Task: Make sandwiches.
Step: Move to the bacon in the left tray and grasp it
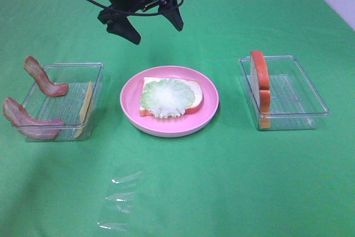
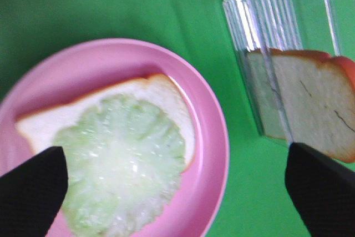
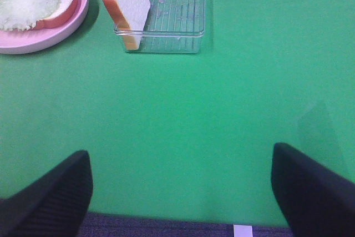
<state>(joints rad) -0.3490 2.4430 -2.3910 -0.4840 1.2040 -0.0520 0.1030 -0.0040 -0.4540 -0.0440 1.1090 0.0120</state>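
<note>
Left tray (image 1: 72,66) is stocked with bacon (image 1: 47,81) and cheese (image 1: 86,106), right tray (image 1: 294,114) with bread (image 1: 259,76), plate (image 1: 172,129) with a sandwich (image 1: 166,97); raised left gripper (image 1: 157,33) and right gripper (image 3: 180,176) are spread wide, empty.

The right gripper (image 3: 180,195) is hanging wide open over a green cloth (image 3: 183,109). Beyond it, a bread slice (image 3: 62,4) topped with lettuce (image 3: 28,4) is lying on a pink plate (image 3: 61,36). Just beside the plate, upright bread (image 3: 128,1) is standing in a clear container (image 3: 177,26).
</note>
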